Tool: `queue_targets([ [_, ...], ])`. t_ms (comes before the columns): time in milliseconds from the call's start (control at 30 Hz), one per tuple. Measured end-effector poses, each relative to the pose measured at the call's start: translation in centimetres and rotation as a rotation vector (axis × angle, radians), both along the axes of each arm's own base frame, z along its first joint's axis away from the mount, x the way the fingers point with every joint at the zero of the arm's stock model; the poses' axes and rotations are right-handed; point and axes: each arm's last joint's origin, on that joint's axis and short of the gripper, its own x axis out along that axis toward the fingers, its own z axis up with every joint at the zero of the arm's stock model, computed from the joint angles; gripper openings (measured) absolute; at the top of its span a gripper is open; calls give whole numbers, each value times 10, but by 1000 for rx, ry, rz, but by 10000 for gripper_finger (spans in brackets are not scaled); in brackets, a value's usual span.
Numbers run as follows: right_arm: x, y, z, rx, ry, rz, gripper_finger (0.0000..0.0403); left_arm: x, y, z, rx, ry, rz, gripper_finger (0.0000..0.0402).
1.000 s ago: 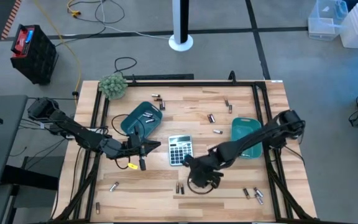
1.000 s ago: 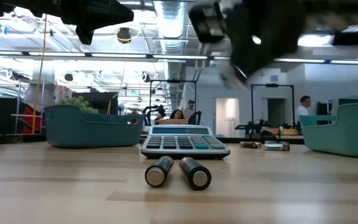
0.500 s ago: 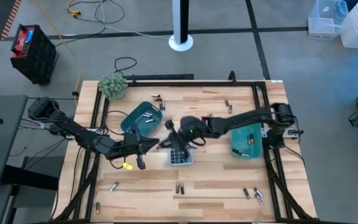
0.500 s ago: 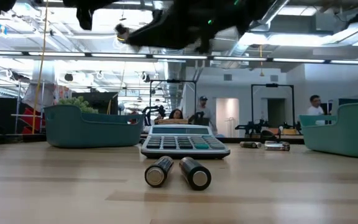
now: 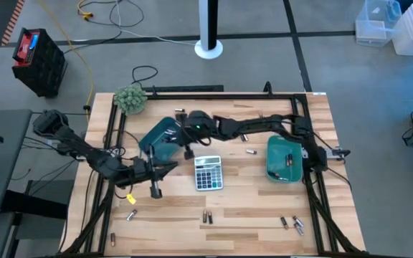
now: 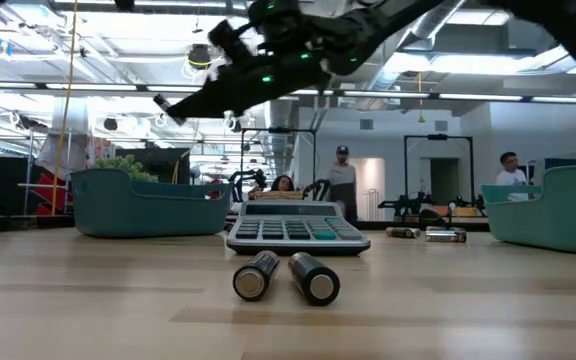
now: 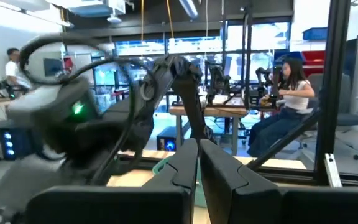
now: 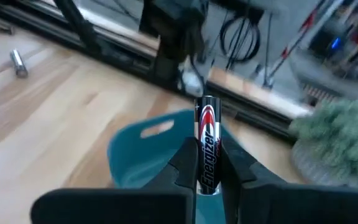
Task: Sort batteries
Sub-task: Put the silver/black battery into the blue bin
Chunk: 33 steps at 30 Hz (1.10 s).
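Battery (image 8: pixel 207 144) pinched in right claw (image 8: pixel 207 163), long axis across the fingers (image 8: pixel 244 167).

battery in my right claw (image 8: pixel 207 149): black and silver, red mark, white lettering
my fingers (image 8: pixel 184 163): black
left tray (image 5: pixel 158 136): teal
right tray (image 5: pixel 284 159): teal
calculator (image 5: pixel 208 173): grey, teal key at lower right
tabletop (image 5: pixel 249 204): pale wood, plank stripes
table frame (image 5: pixel 303 118): black
plant (image 5: pixel 130 98): dusty green
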Motion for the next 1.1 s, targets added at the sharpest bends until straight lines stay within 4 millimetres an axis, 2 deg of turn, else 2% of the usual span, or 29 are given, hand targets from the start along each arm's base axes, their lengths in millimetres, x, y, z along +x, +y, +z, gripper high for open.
queue_targets([
  [200, 16, -18, -8, 77, 97, -53, 71, -12, 2, 11, 51, -1, 21, 13],
  [400, 16, -28, -11, 111, 123, -86, 169, -20, 7, 16, 97, 27, 41, 13],
  [533, 14, -34, -5, 108, 105, -96, 228, -25, 13, 19, 112, 45, 50, 13],
  [667, 6, -34, 22, 82, 68, -91, 243, -28, 18, 21, 114, 66, 66, 13],
  [800, -12, -33, 54, 70, 15, -94, 235, -28, 22, 20, 124, 88, 82, 13],
  [900, -34, -32, 65, 59, -48, -101, 217, -26, 25, 19, 133, 99, 101, 13],
  [967, -55, -32, 69, 52, -105, -112, 199, -25, 28, 19, 133, 100, 113, 13],
  [1100, -113, -29, 69, 65, -192, -147, 162, -21, 36, 18, 117, 101, 151, 13],
])
